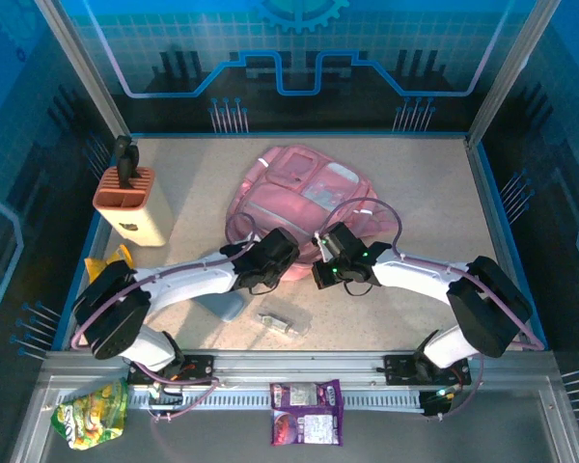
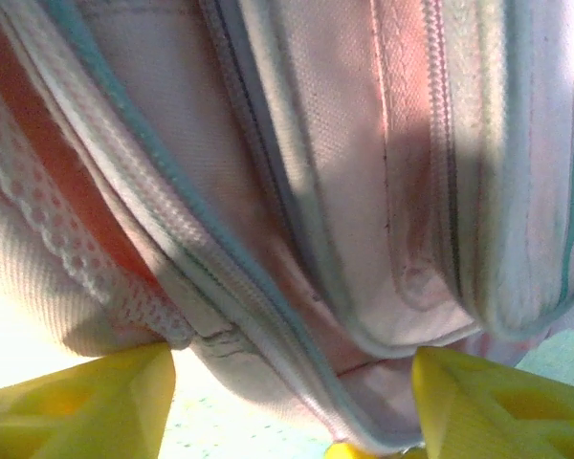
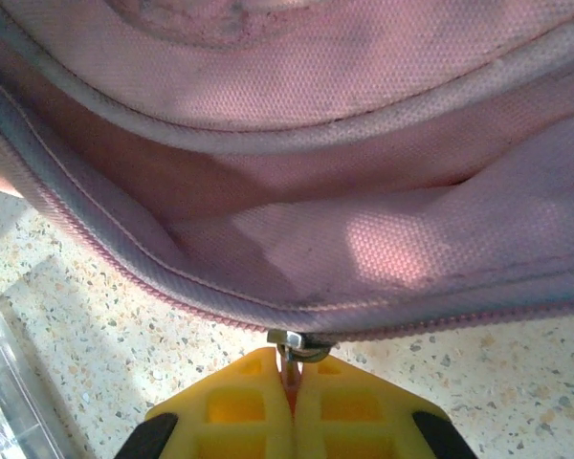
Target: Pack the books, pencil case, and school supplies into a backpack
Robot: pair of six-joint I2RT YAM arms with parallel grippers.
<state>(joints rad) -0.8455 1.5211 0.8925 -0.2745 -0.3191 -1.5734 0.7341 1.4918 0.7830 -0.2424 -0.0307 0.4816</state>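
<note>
Jaws of the right gripper pinch the zip pull of the backpack, apparently to work a pocket open. Left gripper jaws stand spread at the fabric. Backpack lies mid-desk; pencil case lies unpacked beside it.

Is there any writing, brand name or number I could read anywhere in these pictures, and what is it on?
No text here can be read.
purple snack packets: printing too small and blurred to read.
yellow-green snack bag: printing blurred, unreadable.
backpack: pale picture panels, no legible lettering.
</note>
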